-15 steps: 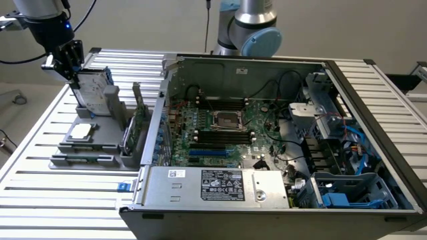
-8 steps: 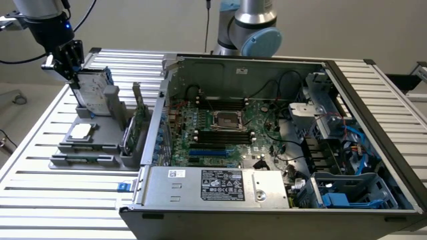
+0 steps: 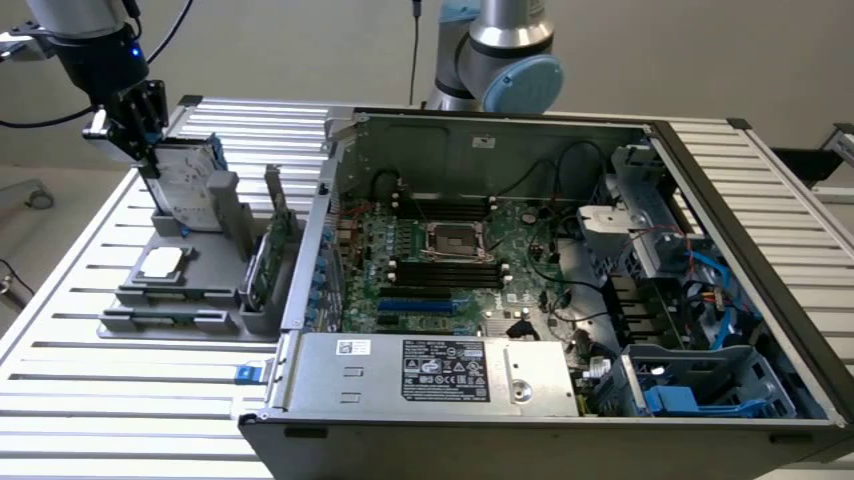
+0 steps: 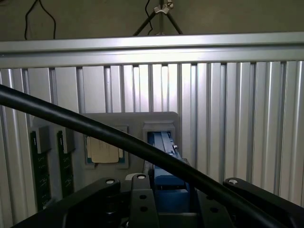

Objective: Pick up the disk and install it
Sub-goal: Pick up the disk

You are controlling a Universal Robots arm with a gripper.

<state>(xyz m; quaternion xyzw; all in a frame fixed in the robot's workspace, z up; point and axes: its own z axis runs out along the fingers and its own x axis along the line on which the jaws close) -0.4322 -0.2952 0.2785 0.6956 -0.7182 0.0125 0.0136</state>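
Observation:
The disk [image 3: 190, 180], silver-grey in a blue carrier, stands on edge in the far slot of a grey fixture [image 3: 174, 295] at the exterior view's left. My gripper [image 3: 142, 148] comes down on its upper edge, jaws closed against the carrier. In the wrist view the carrier's blue edge [image 4: 161, 147] runs straight out from between the black fingers of my gripper [image 4: 166, 194] towards the fixture [image 4: 135, 121]. I cannot tell whether the disk still rests in the slot or is slightly raised.
A small square silver chip [image 3: 163, 262] [image 4: 105, 151] lies on the fixture, with an upright green card [image 3: 278, 235] beside it. The open computer case [image 3: 481, 135] covers the exterior view's right, with blue drive bays [image 3: 694, 390] at its near corner. A black cable [image 4: 85, 124] crosses the wrist view.

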